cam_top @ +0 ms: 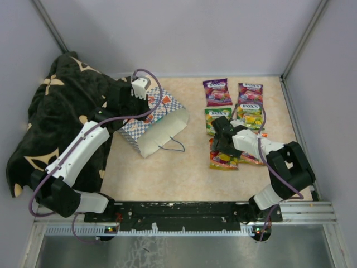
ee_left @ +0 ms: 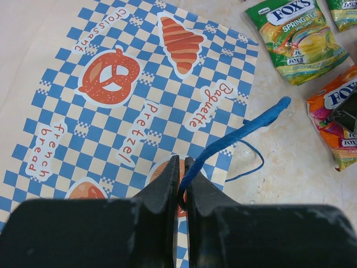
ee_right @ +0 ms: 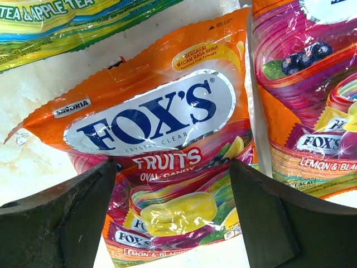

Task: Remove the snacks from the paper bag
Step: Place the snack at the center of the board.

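Observation:
The blue-and-white checkered paper bag (cam_top: 150,120) lies on its side, its cream mouth facing the near right. My left gripper (cam_top: 140,92) is over the bag's far side. In the left wrist view it (ee_left: 181,163) is shut on a blue cord handle (ee_left: 245,128) above the bag (ee_left: 111,100). Several snacks lie on the table to the right: purple (cam_top: 217,91), green (cam_top: 249,114) and orange (cam_top: 223,159). My right gripper (cam_top: 221,135) hovers open over an orange packet (ee_right: 162,139), both fingertips over its face and not touching. I cannot see inside the bag.
A black patterned blanket (cam_top: 56,117) covers the far left corner beside the bag. Grey walls enclose the table on three sides. A second orange packet (ee_right: 307,100) and a green one (ee_right: 72,28) lie close around the right gripper. The other cord handle (cam_top: 175,146) trails in front of the bag's mouth.

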